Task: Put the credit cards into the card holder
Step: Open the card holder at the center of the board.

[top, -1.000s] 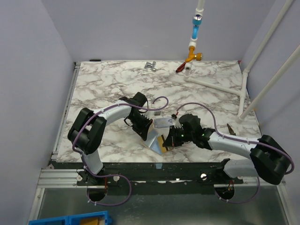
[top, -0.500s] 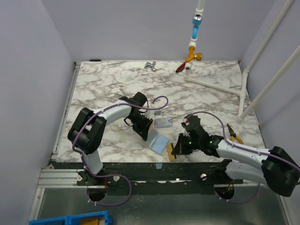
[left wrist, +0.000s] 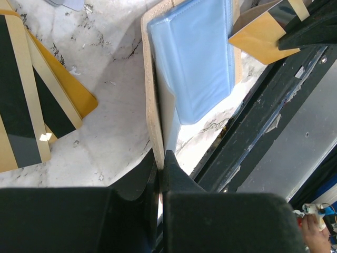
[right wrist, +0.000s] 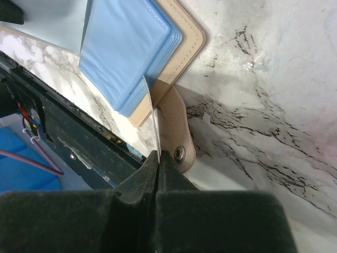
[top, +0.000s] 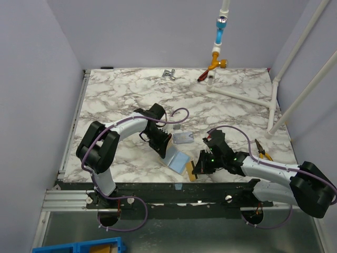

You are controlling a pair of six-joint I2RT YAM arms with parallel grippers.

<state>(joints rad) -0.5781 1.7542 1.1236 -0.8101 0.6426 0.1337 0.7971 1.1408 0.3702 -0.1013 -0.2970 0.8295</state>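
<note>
Lying open just below centre frame, the card holder (top: 178,159) has its tan edge pinched in the closed left gripper (left wrist: 160,158). The right gripper (right wrist: 157,155) nips a gold card (left wrist: 260,31) edge-on at its lower right corner; a grey-blue card (top: 182,138) lies just above.

This looks like a robotics lab cell: a marble-patterned table (top: 126,89) enclosed by plain lilac walls (top: 31,84), with a white pipe frame (top: 297,58).

Pale lilac walls (top: 42,52) stand around a white table (top: 131,89) with grey marble veins. White pipes (top: 241,96) rise at its right. A blue bin (top: 79,245) lies below, at the near left corner.
</note>
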